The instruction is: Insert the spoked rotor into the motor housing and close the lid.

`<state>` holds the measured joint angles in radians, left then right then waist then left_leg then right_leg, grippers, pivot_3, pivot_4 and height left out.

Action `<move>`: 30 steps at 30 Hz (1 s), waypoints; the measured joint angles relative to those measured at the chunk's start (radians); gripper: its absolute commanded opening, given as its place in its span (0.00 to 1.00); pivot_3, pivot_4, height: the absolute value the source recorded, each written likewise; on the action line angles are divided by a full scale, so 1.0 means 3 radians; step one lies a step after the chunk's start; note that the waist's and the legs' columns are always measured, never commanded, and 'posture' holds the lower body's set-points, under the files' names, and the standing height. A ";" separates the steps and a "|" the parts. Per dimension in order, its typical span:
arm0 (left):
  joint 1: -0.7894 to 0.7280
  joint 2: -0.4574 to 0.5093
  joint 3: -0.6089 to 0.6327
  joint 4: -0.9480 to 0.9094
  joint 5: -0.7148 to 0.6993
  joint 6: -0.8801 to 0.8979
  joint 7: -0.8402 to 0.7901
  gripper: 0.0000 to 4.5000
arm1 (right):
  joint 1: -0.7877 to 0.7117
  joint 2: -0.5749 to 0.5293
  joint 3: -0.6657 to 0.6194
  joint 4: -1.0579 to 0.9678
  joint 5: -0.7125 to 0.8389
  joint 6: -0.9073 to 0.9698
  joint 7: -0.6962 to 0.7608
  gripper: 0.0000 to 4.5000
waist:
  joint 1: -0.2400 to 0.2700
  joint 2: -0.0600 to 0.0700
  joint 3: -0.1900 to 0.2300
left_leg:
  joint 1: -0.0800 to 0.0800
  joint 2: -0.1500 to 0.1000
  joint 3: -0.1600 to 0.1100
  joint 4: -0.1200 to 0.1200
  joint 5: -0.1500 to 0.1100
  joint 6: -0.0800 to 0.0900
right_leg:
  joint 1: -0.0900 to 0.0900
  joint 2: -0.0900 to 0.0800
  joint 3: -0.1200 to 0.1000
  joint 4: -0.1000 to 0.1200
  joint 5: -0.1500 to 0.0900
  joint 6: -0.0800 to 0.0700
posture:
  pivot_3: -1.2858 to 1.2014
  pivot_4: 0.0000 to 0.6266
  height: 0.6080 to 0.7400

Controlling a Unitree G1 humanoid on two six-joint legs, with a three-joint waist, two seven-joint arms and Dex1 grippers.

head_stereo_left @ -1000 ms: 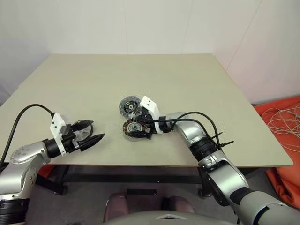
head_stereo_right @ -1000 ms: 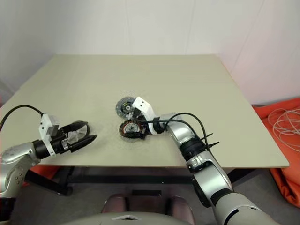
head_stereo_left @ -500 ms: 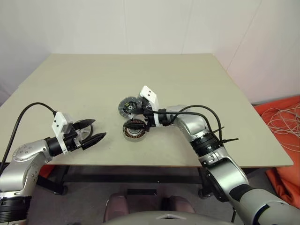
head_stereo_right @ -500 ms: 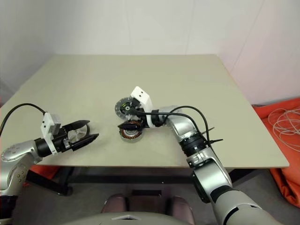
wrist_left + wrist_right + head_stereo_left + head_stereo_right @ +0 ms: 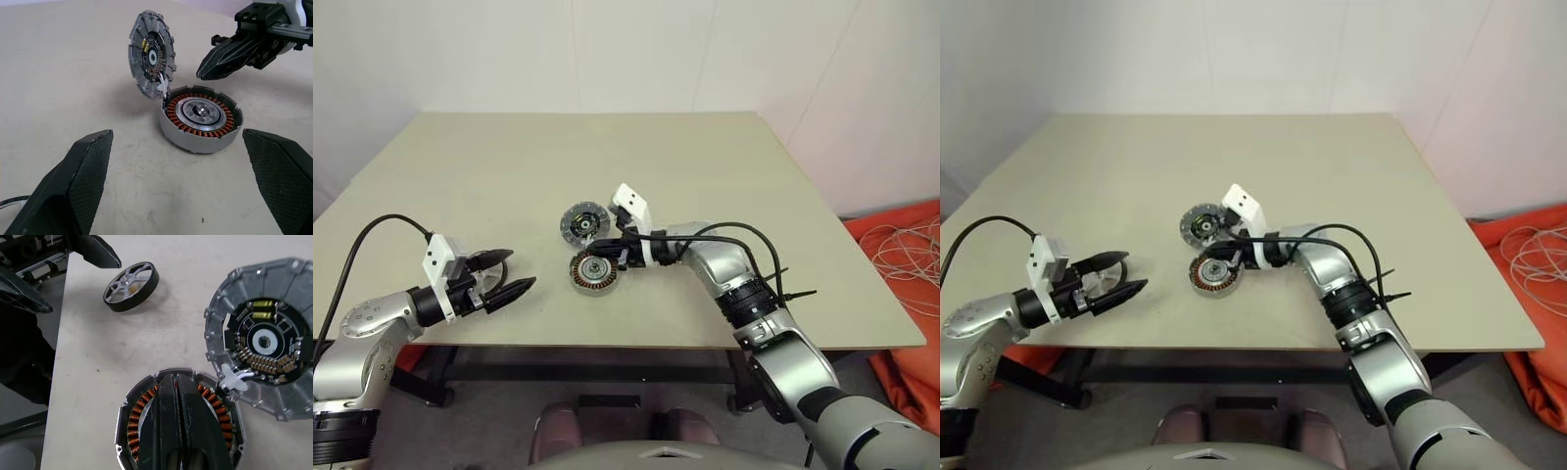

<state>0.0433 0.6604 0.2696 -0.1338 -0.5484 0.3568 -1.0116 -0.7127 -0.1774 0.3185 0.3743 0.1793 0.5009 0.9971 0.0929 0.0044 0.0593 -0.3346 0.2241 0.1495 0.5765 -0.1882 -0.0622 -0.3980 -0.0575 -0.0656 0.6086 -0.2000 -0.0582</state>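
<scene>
while the right claw (image 5: 607, 258) hangs just over the motor housing (image 5: 594, 271) with its two black fingers pressed together and nothing between them, the housing sits open on the pale worktop (image 5: 705, 176), its copper-brown windings and silver hub showing. the right wrist view has the closed fingers pointing across the housing's middle. just behind the housing stands the lid (image 5: 583, 222), tilted steeply on its edge, a dark grey disc with a circuit-like centre turned sideways; in the left wrist view a small white wire (image 5: 161, 87) runs from its edge to the housing's rim, so the two touch or nearly touch there. the spoked rotor (image 5: 131, 286) lies flat on the worktop well apart from the housing, close by the left claw (image 5: 514, 274), whose fingers stand wide apart and hold nothing. the left claw hovers near the worktop's near-left edge, pointing toward the housing. between it and the housing the worktop is bare. beyond the worktop's right side, orange fabric (image 5: 911, 264) with pale cables (image 5: 901, 245) lies on the floor.
</scene>
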 measured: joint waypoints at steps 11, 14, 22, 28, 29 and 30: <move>0.0001 -0.0013 -0.0002 -0.0001 0.0000 0.0000 0.0002 1.00 | 0.0041 0.0050 0.0070 0.0394 -0.0118 -0.0155 0.0029 0.00 | -0.0001 0.0000 0.0000 | 0.0000 0.0000 0.0000 0.0000 0.0000 0.0000 | 0.0000 0.0000 0.0000 0.0000 0.0000 0.0000 | 0.52 0.00 1.00; 0.0001 -0.0014 -0.0003 -0.0002 -0.0001 0.0001 0.0003 1.00 | 0.0029 0.0094 0.0079 0.0541 -0.0170 -0.0278 0.0023 0.00 | -0.0002 0.0000 0.0000 | 0.0001 0.0000 0.0000 0.0000 0.0000 0.0000 | 0.0001 0.0000 0.0000 0.0000 0.0000 0.0000 | 0.52 0.00 1.00; 0.0001 -0.0014 -0.0003 -0.0003 -0.0001 0.0002 0.0007 1.00 | -0.0084 0.0183 0.0100 0.0810 -0.0328 -0.0551 -0.0033 0.00 | -0.0005 -0.0001 -0.0001 | 0.0008 0.0000 0.0000 0.0000 0.0000 0.0000 | 0.0008 0.0000 0.0000 0.0001 0.0000 0.0000 | 0.52 0.00 1.00; 0.0006 -0.0014 -0.0003 -0.0007 -0.0003 0.0004 0.0015 1.00 | -0.0081 0.0239 -0.0028 0.0817 -0.0254 -0.0410 -0.0021 0.00 | -0.0004 -0.0001 -0.0001 | 0.0008 0.0000 0.0000 0.0001 0.0000 0.0000 | 0.0007 0.0000 0.0000 0.0001 0.0000 0.0000 | 0.52 0.00 1.00; 0.0006 -0.0014 -0.0002 -0.0007 -0.0003 0.0004 0.0015 1.00 | -0.0080 0.0246 -0.0075 0.0814 -0.0203 -0.0372 -0.0008 0.00 | -0.0004 -0.0001 -0.0001 | 0.0006 0.0000 0.0000 0.0001 0.0000 0.0000 | 0.0006 0.0000 0.0000 0.0001 0.0000 0.0000 | 0.52 0.00 1.00; 0.0007 -0.0014 -0.0002 -0.0007 -0.0003 0.0004 0.0015 1.00 | -0.0080 0.0243 -0.0123 0.0795 -0.0167 -0.0338 0.0010 0.00 | 0.0000 -0.0001 -0.0001 | 0.0004 0.0000 0.0000 0.0001 0.0000 0.0000 | 0.0005 0.0000 0.0000 0.0001 0.0000 -0.0001 | 0.52 0.00 1.00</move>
<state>0.0454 0.6561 0.2689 -0.1359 -0.5492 0.3579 -1.0070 -0.7366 -0.1045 0.2815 0.6129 0.1291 0.3996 1.0002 0.0929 0.0042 0.0591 -0.3334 0.2241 0.1495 0.5768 -0.1881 -0.0622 -0.3965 -0.0576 -0.0655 0.6088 -0.1999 -0.0585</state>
